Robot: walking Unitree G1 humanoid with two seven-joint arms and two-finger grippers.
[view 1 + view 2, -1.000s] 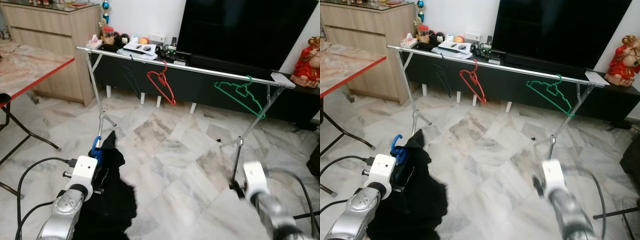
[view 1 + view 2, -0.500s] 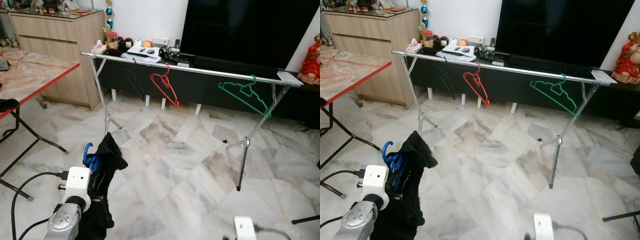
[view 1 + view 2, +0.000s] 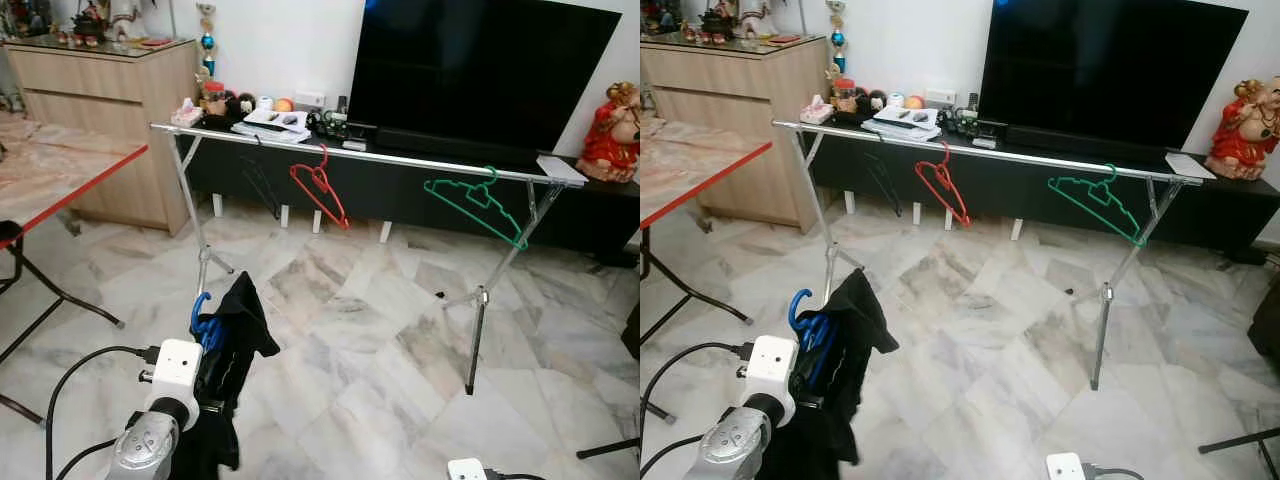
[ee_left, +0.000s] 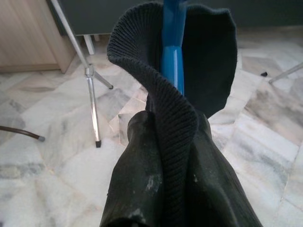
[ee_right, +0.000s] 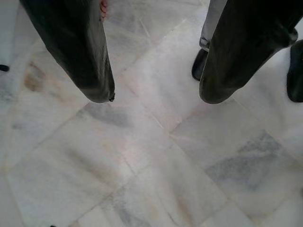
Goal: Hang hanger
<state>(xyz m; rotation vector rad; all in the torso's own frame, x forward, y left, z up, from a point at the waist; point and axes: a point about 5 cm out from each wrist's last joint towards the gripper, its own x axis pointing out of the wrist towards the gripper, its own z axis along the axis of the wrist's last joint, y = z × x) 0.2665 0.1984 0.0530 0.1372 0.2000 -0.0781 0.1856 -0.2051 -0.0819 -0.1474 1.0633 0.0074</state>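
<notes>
Blue plastic, hook uppermost, marks the hanger (image 3: pixel 201 316) that carries a black garment (image 3: pixel 232 340), both gripped low in the left hand (image 4: pixel 165 208), whose fingers sit buried in the knit of the collar as seen from its wrist camera. Ahead stands the silver clothes rail (image 3: pixel 360 155), well apart from the load, with a red hanger (image 3: pixel 322 186) near its middle, a green hanger (image 3: pixel 478 205) toward the robot's right and a dark hanger (image 3: pixel 262 180) toward the left. Compared with a second ago, the right arm has dropped out of the raised position it held; its wrist camera now looks down at marble floor (image 5: pixel 142 156) past two separated black fingers (image 5: pixel 80 56), the right hand released and holding nothing. The rail looks steadier and more squarely framed than before (the camera has moved, not the furniture). Judged from this, the approach is set and the lift to the rail is not yet begun. Behind the rail stand a television (image 3: pixel 480 70), a wooden cabinet (image 3: pixel 110 100) and a red figurine (image 3: pixel 612 130); no writing is legible.
</notes>
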